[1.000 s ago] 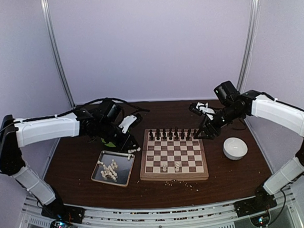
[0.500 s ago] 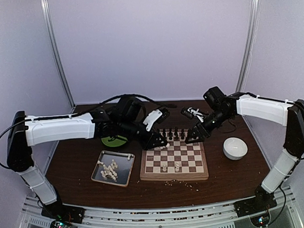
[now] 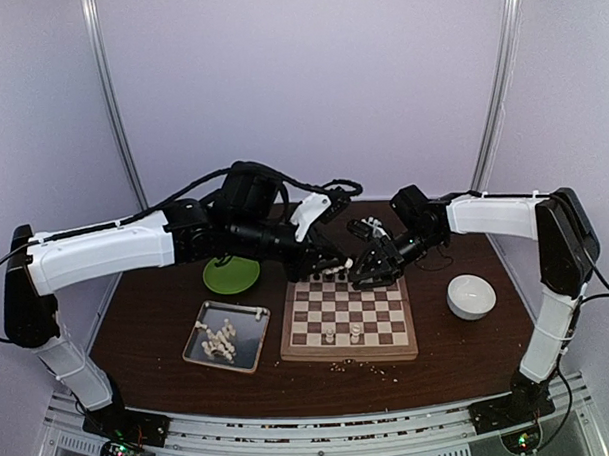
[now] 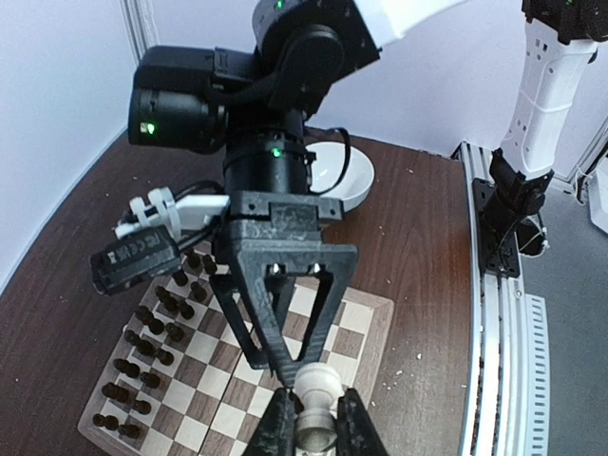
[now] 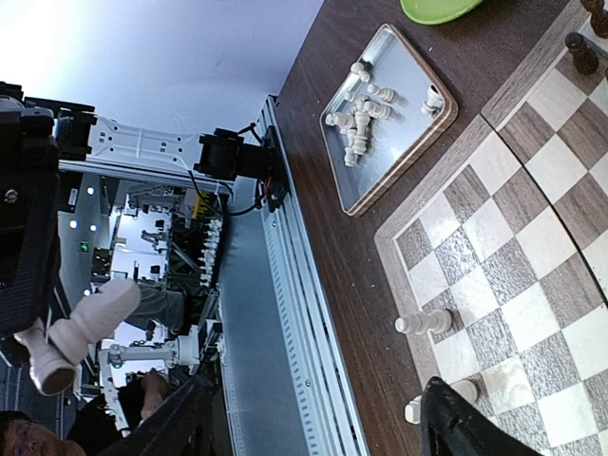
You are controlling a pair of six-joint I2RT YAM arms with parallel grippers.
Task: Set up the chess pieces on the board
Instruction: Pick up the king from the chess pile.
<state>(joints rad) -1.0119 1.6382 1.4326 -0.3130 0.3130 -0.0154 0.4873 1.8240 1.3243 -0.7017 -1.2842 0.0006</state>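
The board (image 3: pixel 398 337) lies at the table's middle. Dark chess pieces (image 4: pixel 152 332) stand in its two far rows. Two white pieces (image 3: pixel 342 335) stand on its near row and show in the right wrist view (image 5: pixel 425 323). Several white pieces (image 3: pixel 220 338) lie in the silver tray. My left gripper (image 3: pixel 333 273) is shut on a white pawn (image 4: pixel 316 394) and holds it above the board's far part. My right gripper (image 3: pixel 368 274) is open and empty, its fingers (image 4: pixel 285 323) right in front of the pawn. The pawn shows at the left of the right wrist view (image 5: pixel 81 332).
A silver tray (image 3: pixel 250 320) sits left of the board. A green plate (image 3: pixel 231 275) lies behind it. A white bowl (image 3: pixel 471 295) stands right of the board. Pale crumbs (image 3: pixel 341 365) are scattered at the board's near edge. The two arms nearly meet over the far rows.
My left arm has swung right from the tray's far side to over the board's far rows with the pawn. My right gripper has moved left along the far edge toward it.
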